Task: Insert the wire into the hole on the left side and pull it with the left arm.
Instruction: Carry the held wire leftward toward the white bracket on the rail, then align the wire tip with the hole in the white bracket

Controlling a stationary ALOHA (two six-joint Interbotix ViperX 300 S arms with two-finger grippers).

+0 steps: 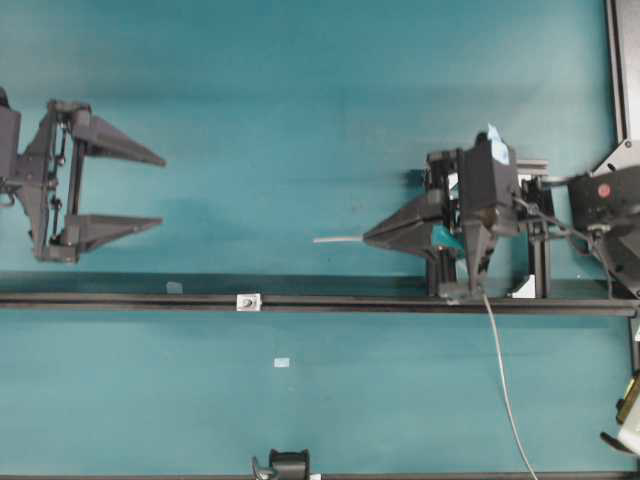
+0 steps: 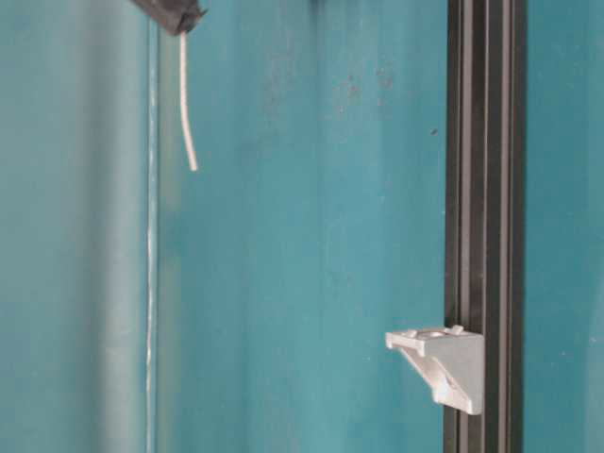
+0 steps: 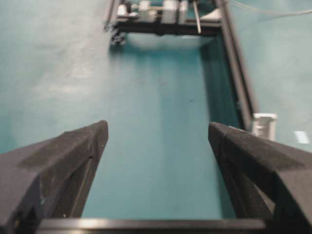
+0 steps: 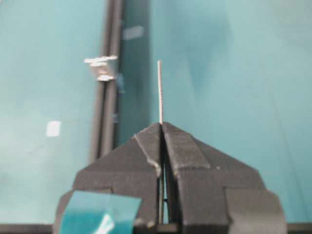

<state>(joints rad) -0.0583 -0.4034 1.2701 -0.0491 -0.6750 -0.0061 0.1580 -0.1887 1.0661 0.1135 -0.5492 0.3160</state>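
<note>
While the right gripper (image 4: 161, 124) pinches the wire (image 4: 159, 90) at lower centre of its wrist view, a short free end pokes out ahead, unsupported. That tip may sag or bend, so it could miss the hole (image 1: 247, 301), which sits in the small block (image 4: 101, 67) on the black rail (image 1: 350, 303), off to the side of the wire's line. Far left of the overhead view, the left arm (image 1: 160, 190) moves, fingers spread wide. No containers appear.
</note>
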